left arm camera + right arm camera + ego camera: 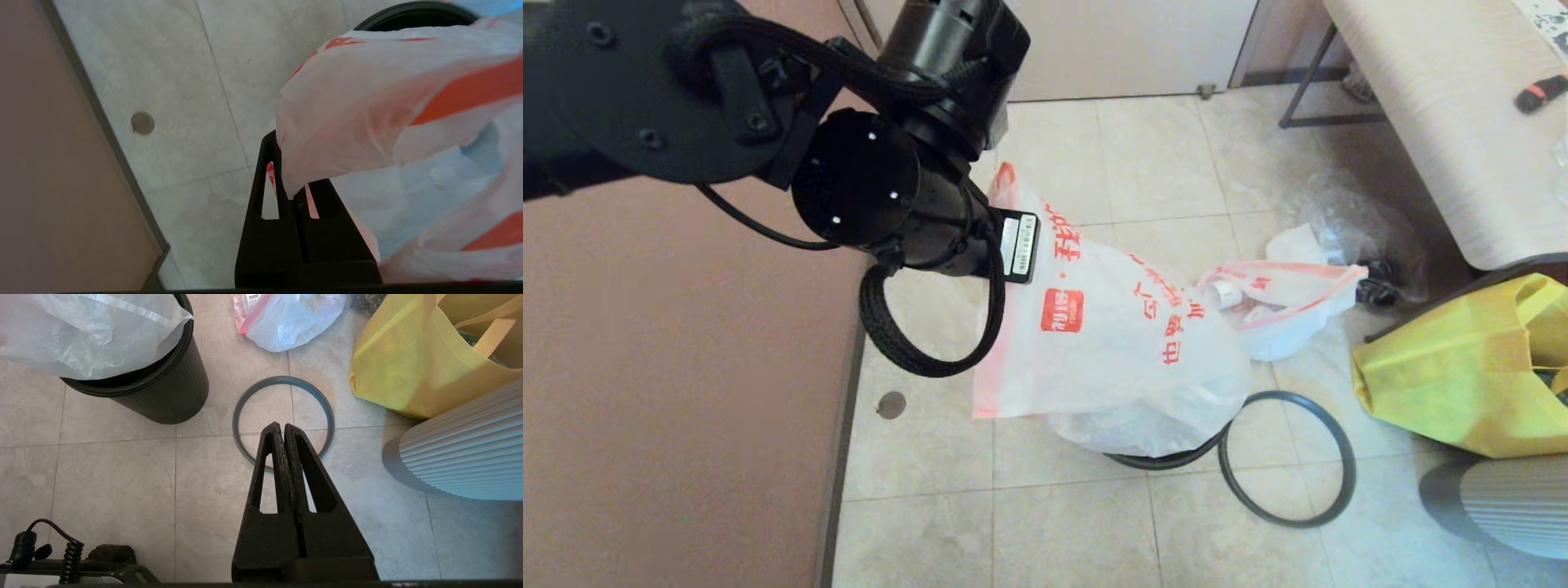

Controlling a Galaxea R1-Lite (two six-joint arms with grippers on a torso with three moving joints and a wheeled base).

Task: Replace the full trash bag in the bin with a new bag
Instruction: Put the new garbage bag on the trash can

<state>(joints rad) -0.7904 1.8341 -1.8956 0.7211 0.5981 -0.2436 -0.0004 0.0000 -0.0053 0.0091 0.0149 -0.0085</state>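
Where tiles [1045, 523] meet wall [670, 392] (pinkish)

New bag [1111, 343] drapes over the bin [163, 392], left tool [286, 179] pinching its edge above. Hoop rim [1286, 457] flat on the floor just right of the bin. Full trash bag [1282, 314] behind the hoop; tote [1462, 367] farther right.

new bag [1111, 343] hides most of the bin [1168, 459].
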